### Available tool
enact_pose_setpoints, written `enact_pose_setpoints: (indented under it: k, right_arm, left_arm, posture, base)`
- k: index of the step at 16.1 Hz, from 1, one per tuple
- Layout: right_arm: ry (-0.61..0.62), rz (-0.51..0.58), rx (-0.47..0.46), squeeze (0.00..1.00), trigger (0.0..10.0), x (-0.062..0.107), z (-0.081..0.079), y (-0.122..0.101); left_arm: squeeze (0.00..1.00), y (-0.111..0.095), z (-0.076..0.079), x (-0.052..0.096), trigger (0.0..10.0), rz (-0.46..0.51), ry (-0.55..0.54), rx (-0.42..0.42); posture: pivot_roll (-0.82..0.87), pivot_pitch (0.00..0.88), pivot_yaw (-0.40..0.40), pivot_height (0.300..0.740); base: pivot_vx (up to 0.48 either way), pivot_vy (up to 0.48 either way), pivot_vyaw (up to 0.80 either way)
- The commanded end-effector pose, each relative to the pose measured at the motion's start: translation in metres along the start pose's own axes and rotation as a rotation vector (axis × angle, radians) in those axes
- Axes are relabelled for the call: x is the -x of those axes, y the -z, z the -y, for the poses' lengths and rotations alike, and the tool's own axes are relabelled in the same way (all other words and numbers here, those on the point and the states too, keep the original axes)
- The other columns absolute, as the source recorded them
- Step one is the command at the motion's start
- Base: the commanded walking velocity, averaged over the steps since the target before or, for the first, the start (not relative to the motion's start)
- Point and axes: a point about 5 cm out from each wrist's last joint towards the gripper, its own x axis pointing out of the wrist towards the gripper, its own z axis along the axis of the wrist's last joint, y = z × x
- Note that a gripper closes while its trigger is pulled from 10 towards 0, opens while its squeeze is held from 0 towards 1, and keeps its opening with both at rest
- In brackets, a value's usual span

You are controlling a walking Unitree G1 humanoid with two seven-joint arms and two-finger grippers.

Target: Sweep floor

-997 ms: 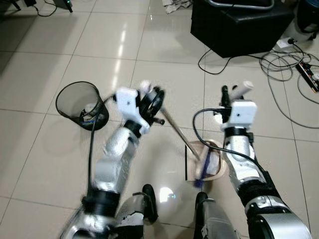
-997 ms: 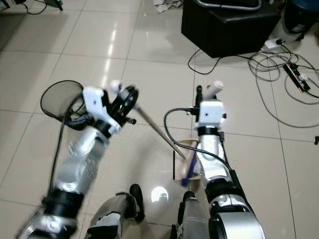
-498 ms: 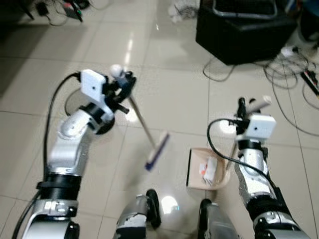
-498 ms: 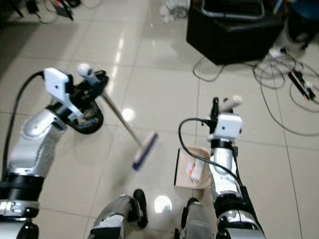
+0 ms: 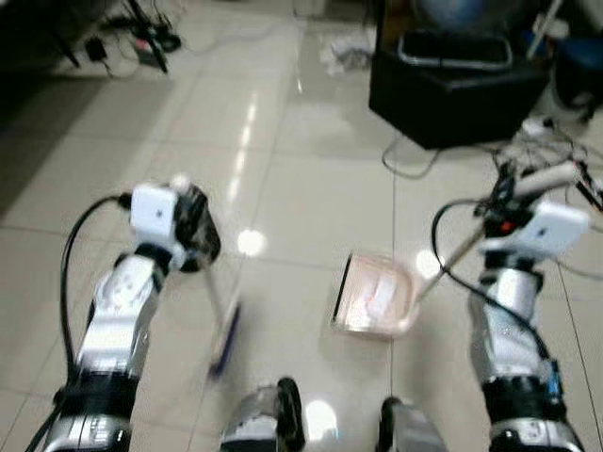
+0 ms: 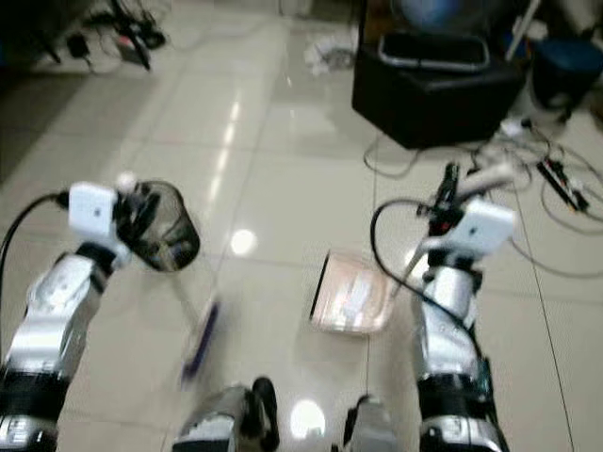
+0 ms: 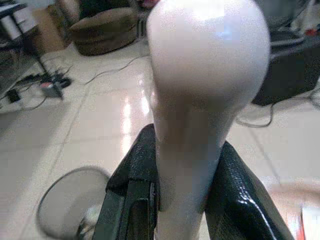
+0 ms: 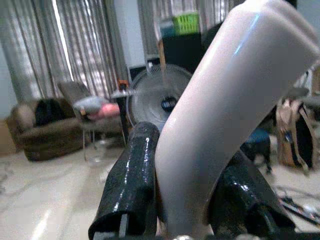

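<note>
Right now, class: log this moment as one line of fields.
left tool: shut on broom, head near floor | right tool: shut on dustpan handle | dustpan: holds debris | bin: beside left arm

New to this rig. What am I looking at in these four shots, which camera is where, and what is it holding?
A humanoid robot with two silver arms, sweeping a tiled floor. The two wide shots come from its head cameras, looking down. The two close-ups come from wrist cameras looking along each end effector's black fingers. The left end effector is shut on a broom handle; the blurred broom head is near the floor. The right end effector is shut on a dustpan handle; the dustpan holds litter. A mesh wastebasket sits left, and cables lie on the right.
</note>
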Motion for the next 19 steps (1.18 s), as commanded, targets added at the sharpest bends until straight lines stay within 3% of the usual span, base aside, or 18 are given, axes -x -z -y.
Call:
enact_pose_setpoints:
  k: [1, 5, 6, 8, 9, 11, 15, 19]
  right_arm:
    - [0.021, 0.074, -0.039, 0.00, 10.0, -0.022, 0.003, -0.029]
    - [0.025, 0.019, -0.124, 0.00, 10.0, -0.041, 0.000, -0.049]
    - [0.008, 0.009, -0.168, 0.00, 10.0, -0.048, -0.006, -0.063]
    - [-0.039, 0.022, -0.241, 0.00, 10.0, -0.061, -0.017, -0.084]
    - [-0.063, 0.018, -0.242, 0.00, 10.0, -0.068, -0.022, -0.091]
    - [-0.079, 0.019, -0.251, 0.00, 10.0, -0.075, -0.027, -0.099]
    - [-0.088, 0.026, -0.287, 0.00, 10.0, -0.086, -0.031, -0.113]
    - [-0.059, 0.019, -0.299, 0.00, 10.0, -0.090, -0.023, -0.118]
  left_arm:
    - [0.00, 0.004, 0.001, 0.015, 10.0, 0.012, -0.039, -0.013]
    - [0.00, 0.020, 0.012, 0.030, 10.0, -0.032, -0.104, -0.017]
    - [0.00, 0.022, 0.017, 0.031, 10.0, -0.042, -0.122, -0.032]
    - [0.00, 0.019, 0.023, 0.026, 10.0, -0.027, -0.110, -0.052]
    - [0.00, 0.012, 0.024, 0.022, 10.0, 0.002, -0.113, -0.084]
    - [0.00, 0.004, 0.024, 0.016, 10.0, 0.022, -0.138, -0.070]
    - [0.00, 0.006, 0.028, 0.020, 10.0, 0.000, -0.107, -0.080]
    - [0.00, 0.008, 0.027, 0.022, 10.0, -0.012, -0.112, -0.083]
  posture:
    - [-0.01, 0.068, 0.104, 0.740]
    - [-0.01, 0.030, 0.111, 0.740]
    - [-0.01, 0.026, 0.112, 0.740]
    - [0.00, 0.035, 0.101, 0.740]
    - [0.00, 0.045, 0.098, 0.740]
    - [0.00, 0.050, 0.097, 0.740]
    - [0.01, 0.054, 0.091, 0.740]
    - [0.00, 0.048, 0.085, 0.740]
  base:
    - [0.000, 0.000, 0.00]
    - [0.000, 0.000, 0.00]
    - [0.000, 0.000, 0.00]
    - [0.000, 0.000, 0.00]
    - [0.000, 0.000, 0.00]
    - [0.000, 0.000, 0.00]
    - [0.142, 0.000, 0.73]
    - [0.326, 0.000, 0.80]
